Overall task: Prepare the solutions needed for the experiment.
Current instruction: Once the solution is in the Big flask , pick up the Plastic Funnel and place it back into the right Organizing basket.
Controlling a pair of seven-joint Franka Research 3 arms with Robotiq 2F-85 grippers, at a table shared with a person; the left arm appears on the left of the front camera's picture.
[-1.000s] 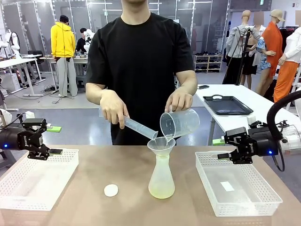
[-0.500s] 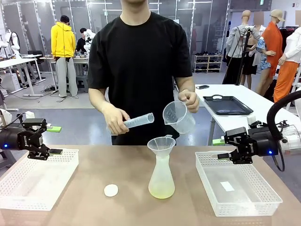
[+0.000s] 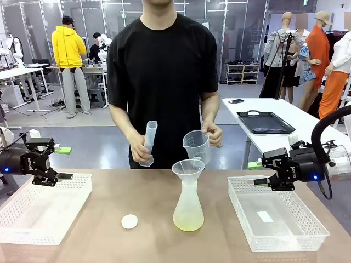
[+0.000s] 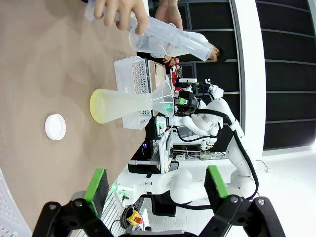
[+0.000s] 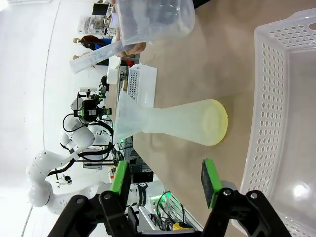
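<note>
The tan table [image 3: 137, 192] has bare room down its middle, bounded by a white perforated basket [image 3: 33, 236] at the robot's left and a second basket [image 3: 290, 241] at its right. In that gap stands a translucent conical flask [image 3: 188, 203] with a funnel [image 3: 188, 167] seated in its neck. A small white stopper disc [image 3: 129, 221] lies apart from the flask, on the side toward the left basket. The left gripper [image 3: 61, 163] hangs level over the far inner corner of the left basket, fingers pointing toward the middle, jaws spread wide and holding nothing. The right gripper [image 3: 256, 172] mirrors it over the far inner corner of the right basket, also wide apart and empty. Behind the flask the person's one hand [image 3: 138, 147] holds a graduated cylinder [image 3: 149, 143] nearly upright. The other hand [image 3: 213, 134] holds a clear measuring jug [image 3: 194, 145] upright, just above and behind the funnel. The pale yellow solution [image 3: 188, 221] sits as a shallow layer in the flask's bottom, on the table between the two grippers, well apart from both and lower than either.
</note>
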